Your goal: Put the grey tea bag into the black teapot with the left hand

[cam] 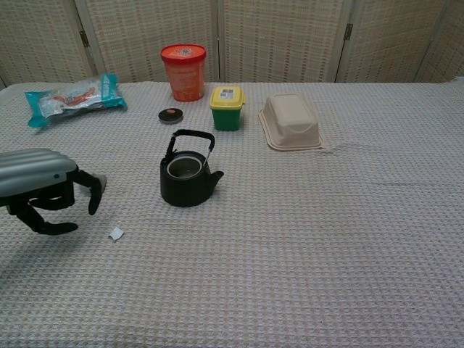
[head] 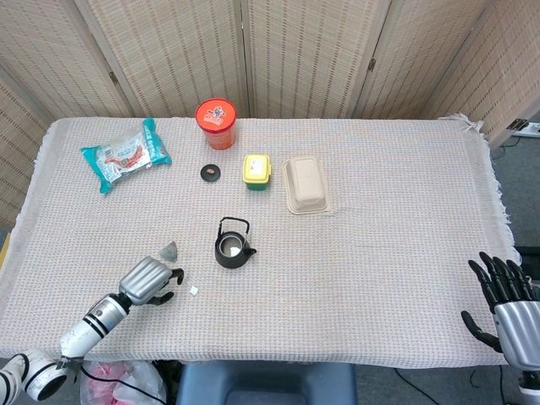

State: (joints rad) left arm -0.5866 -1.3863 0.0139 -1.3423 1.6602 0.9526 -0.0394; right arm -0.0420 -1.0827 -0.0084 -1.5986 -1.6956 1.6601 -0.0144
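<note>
Because the grey tea bag (head: 170,250) lies flat on the tabletop (head: 380,219) at 9 o'clock of the black teapot (head: 232,245), the left hand (head: 149,281) hovers just at the bag's 7 o'clock with fingers curled downward and holding nothing, apparently set to pinch the small white tag; the small white tag (head: 194,290) lies near the hand's 3 o'clock. The teapot stands upright with its mouth uncovered, ready to receive, and its likely lid (head: 210,172) lies at its 12 o'clock. Count: one tea bag, one teapot, one red canister (head: 216,124), one yellow-lidded box (head: 256,171), one beige tray (head: 305,184), one teal packet (head: 125,154); right hand (head: 506,314) hovers spread and empty at the tabletop's 4 o'clock edge.
</note>
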